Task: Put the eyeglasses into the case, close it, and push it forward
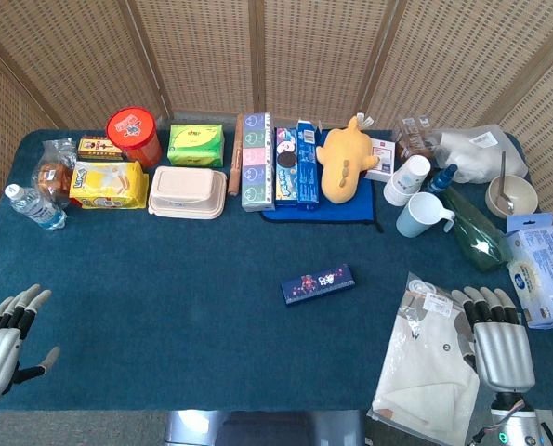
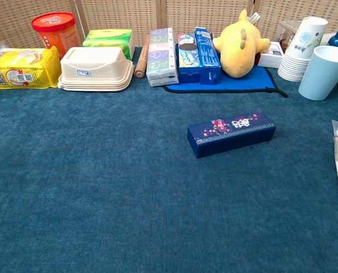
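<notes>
The glasses case (image 1: 318, 283) lies shut on the blue cloth, well off to the left of the right hand (image 1: 497, 346), nothing touching it. That hand hovers at the near edge, fingers straight and apart, holding nothing, just beside a clear plastic bag (image 1: 434, 362). The left hand (image 1: 2, 336) waits far off at the other corner, fingers likewise spread and empty. No glasses show, so they look already packed; to my eye only the push forward could remain, which would need the right hand brought behind the case.
</notes>
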### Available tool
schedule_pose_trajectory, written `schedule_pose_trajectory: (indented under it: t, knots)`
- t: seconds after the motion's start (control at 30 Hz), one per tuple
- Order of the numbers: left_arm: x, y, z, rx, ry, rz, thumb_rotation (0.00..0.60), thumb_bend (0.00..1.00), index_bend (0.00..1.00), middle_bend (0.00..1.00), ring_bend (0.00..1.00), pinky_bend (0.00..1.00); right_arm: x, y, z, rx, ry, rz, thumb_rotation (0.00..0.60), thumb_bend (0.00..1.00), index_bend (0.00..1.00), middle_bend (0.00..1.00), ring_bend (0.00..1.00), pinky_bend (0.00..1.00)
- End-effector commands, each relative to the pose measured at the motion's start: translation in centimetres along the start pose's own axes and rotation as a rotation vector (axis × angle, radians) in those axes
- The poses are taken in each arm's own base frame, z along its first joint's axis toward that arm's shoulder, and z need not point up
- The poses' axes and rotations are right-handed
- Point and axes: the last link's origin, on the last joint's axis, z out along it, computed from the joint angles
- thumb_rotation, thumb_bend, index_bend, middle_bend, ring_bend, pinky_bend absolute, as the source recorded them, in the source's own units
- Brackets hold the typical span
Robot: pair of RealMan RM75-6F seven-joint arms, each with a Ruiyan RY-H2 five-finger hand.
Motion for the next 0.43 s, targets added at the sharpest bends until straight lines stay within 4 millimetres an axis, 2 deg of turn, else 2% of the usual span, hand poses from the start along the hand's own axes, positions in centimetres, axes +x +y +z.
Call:
schedule_pose_trajectory:
  t: [0.03, 0.43]
  knots:
    - [0.06, 0.48, -0.02, -0.016, 0.002, -0.001, 0.6, 0.28, 0.02, 0.0, 0.0, 0.0, 0.16, 0.25, -0.07, 0.002, 0.01, 0.003, 0.6, 0.32, 0.24, 0.23, 0.17, 0.17]
    - [0.86, 0.92, -0.21, -0.035, 0.031, 0.013, 0.6, 0.28, 0.02, 0.0, 0.0, 0.0, -0.41, 0.24, 0.04, 0.017, -0.003, 0.036, 0.6, 0.33, 0.22, 0.23, 0.17, 0.17]
